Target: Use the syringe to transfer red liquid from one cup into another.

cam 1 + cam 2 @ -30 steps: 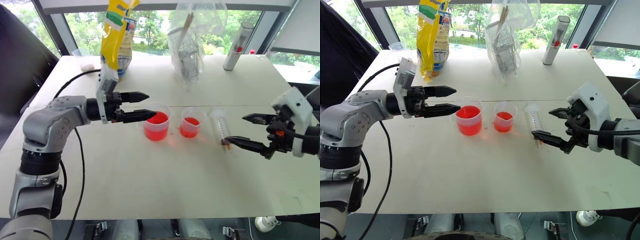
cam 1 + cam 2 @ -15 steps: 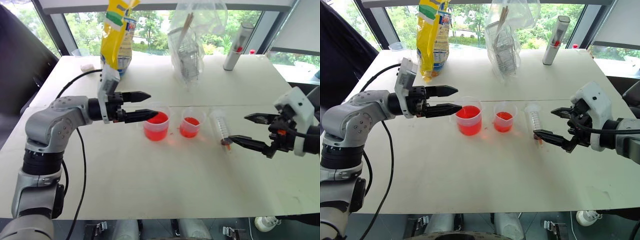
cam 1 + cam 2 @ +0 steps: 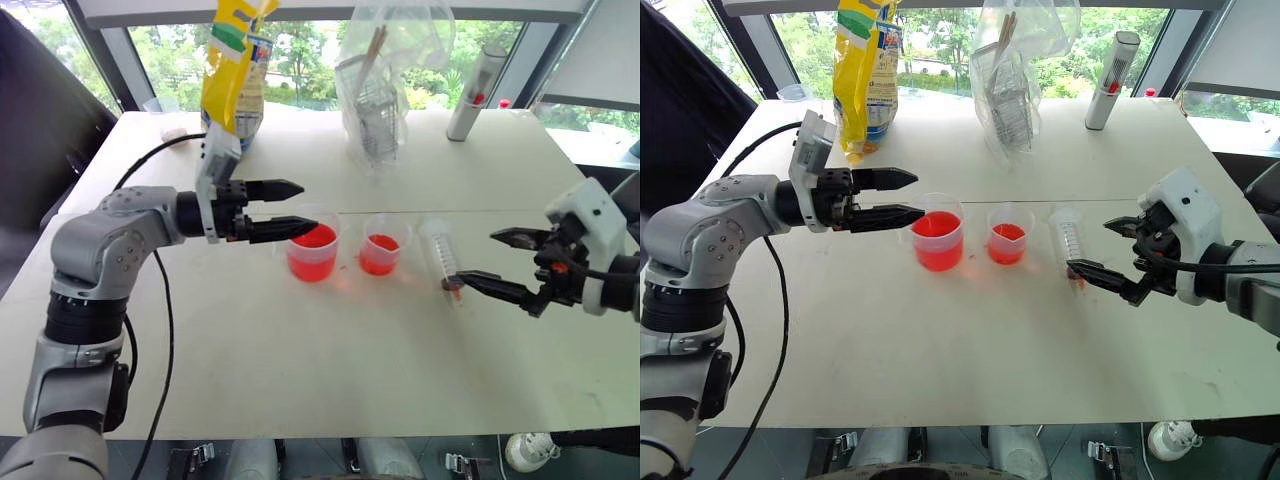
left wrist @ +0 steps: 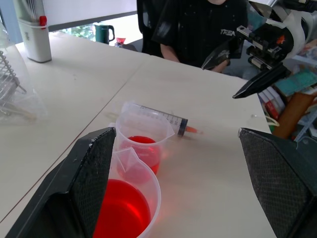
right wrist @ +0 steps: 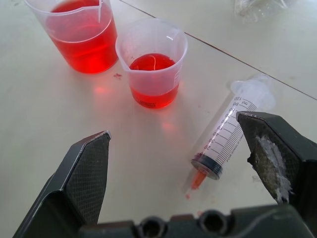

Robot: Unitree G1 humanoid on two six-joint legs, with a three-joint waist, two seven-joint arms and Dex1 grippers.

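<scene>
On the white tabletop [image 3: 300, 350], the syringe [image 5: 229, 130] lies flat beside the smaller cup [image 5: 152, 62], its barrel graduated up to "100 ml". Both cups hold red liquid [image 5: 84, 42]. Left tool [image 3: 285, 210] and right tool [image 3: 485, 262] hover open, empty.

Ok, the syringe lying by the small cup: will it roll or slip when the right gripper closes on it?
The syringe lies flat on its round barrel, so a nudge could roll it. Smooth clear plastic probably slips. It looks empty, likely light. The right gripper is open.
</scene>
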